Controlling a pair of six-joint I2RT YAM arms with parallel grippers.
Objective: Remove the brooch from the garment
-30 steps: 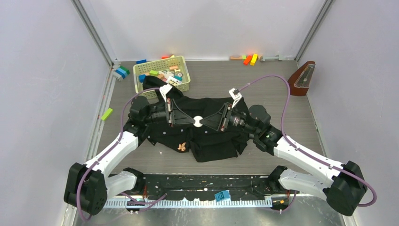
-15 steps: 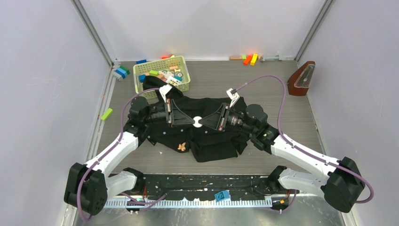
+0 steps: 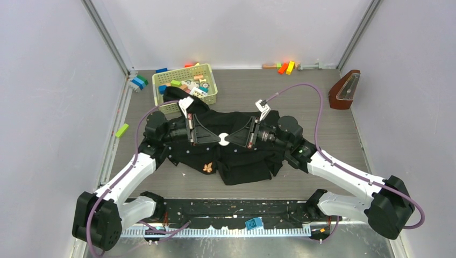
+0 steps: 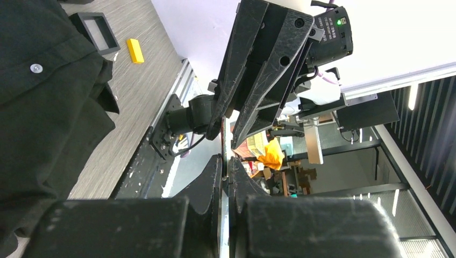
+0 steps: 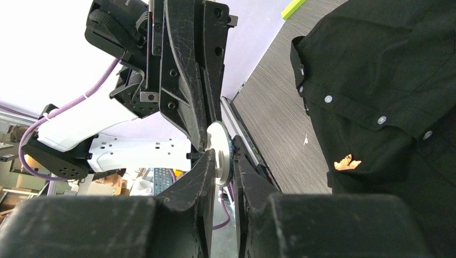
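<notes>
The black garment (image 3: 242, 161) lies spread on the table; it also shows in the left wrist view (image 4: 43, 107) and the right wrist view (image 5: 387, 80). The small orange brooch (image 3: 207, 167) sits on its near left part, seen too in the right wrist view (image 5: 347, 162). My left gripper (image 3: 217, 139) and right gripper (image 3: 230, 139) meet tip to tip above the garment's middle. Both are shut on a small white disc (image 3: 223, 139), seen edge-on in the left gripper (image 4: 226, 160) and held in the right gripper (image 5: 225, 155). The brooch lies nearer than both grippers, apart from them.
A pale green basket (image 3: 157, 80) of toy blocks stands at the back left, touching the garment's collar. Loose blocks (image 3: 285, 67) lie by the back wall, blue blocks (image 3: 138, 82) and a green block (image 3: 122, 130) at the left. A brown wedge-shaped object (image 3: 345, 88) stands back right.
Both grippers have shifted slightly left together with the white disc held between them; the right arm has reached in further. The garment and brooch have not moved.
</notes>
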